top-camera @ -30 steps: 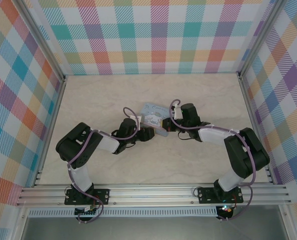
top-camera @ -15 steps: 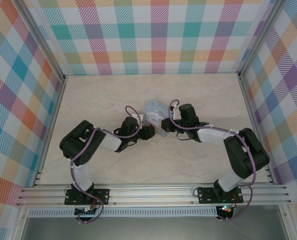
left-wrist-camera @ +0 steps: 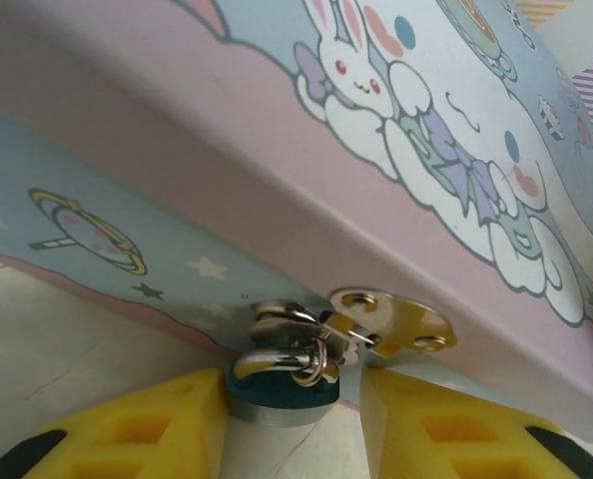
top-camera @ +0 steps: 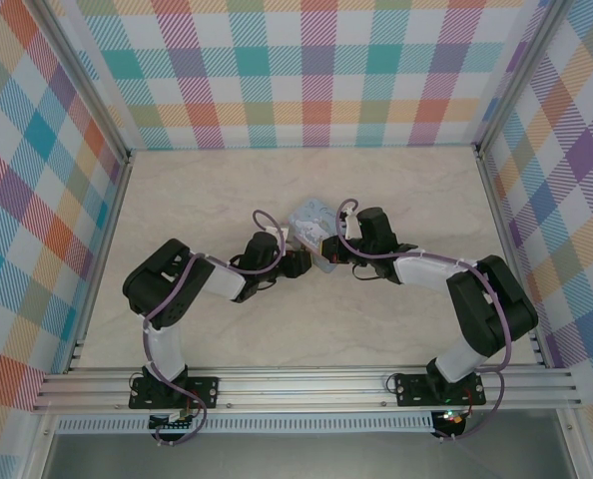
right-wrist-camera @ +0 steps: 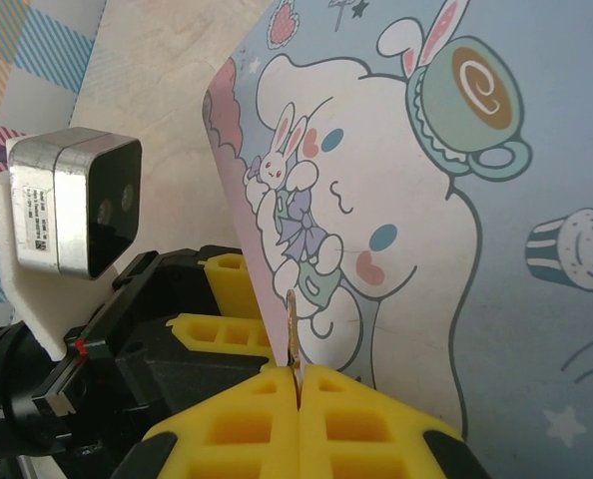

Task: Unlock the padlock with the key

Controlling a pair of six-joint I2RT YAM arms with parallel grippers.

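Since a second ago the cartoon tin (top-camera: 309,222) has tilted at centre frame and the left arm has edged closer to it. In the left wrist view the left gripper (left-wrist-camera: 293,399) stands spread. The padlock (left-wrist-camera: 277,392) sits low at centre between its fingers, hung from the tin's hasp (left-wrist-camera: 391,324); whether either finger touches it is hard to judge. The right gripper (right-wrist-camera: 299,384) pinches the key (right-wrist-camera: 292,334) at bottom centre, in front of the tin's printed face.

Arms, qty 2. L arm (top-camera: 167,284), R arm (top-camera: 481,299): white links, black joints, purple cables (top-camera: 258,214). Black bases (top-camera: 162,391). Fingers (left-wrist-camera: 147,429): yellow, rect. pockets, black at base. Wrist cam (right-wrist-camera: 72,205): grey box, white mount, label prob. serial no.
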